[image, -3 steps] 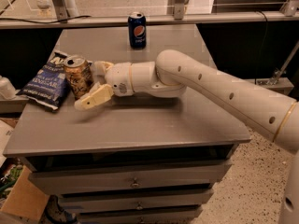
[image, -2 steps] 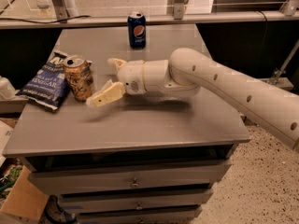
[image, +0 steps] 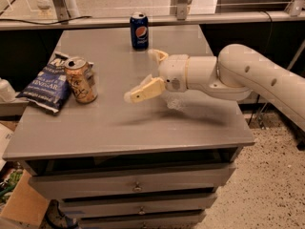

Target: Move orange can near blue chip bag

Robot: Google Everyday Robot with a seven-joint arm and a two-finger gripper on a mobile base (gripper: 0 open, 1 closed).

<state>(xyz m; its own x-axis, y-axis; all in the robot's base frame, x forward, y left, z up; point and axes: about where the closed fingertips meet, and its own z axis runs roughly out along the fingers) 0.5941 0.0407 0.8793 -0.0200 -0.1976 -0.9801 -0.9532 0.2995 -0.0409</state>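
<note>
On the left of the table: the orange can stands upright with its silver top up, and nothing holds it.
Orange can and bag: the blue chip bag lies flat just beside the can, on the can's left in the picture. The can's side meets the bag's edge in this view; whether they really touch, I cannot tell.
Gripper: the gripper hovers above the middle of the table, on the right of the can in the picture and clearly apart from it.
Jaws: they stand wide apart, one finger reaching low toward the can and the other pointing up and back. Between them there is nothing.
Arm: the thick cream arm comes in from the right edge, above the table surface.
Pepsi can: the dark blue Pepsi can stands upright at the far edge, well apart from the other things.
Done so far: in my judgement the main goal is reached, because the can is already next to the bag and stands free.
Left to do: probably only to take the arm away from the table, with care not to knock the can.
Below: drawers in the table's front, and a cardboard box on the floor at the left.
</note>
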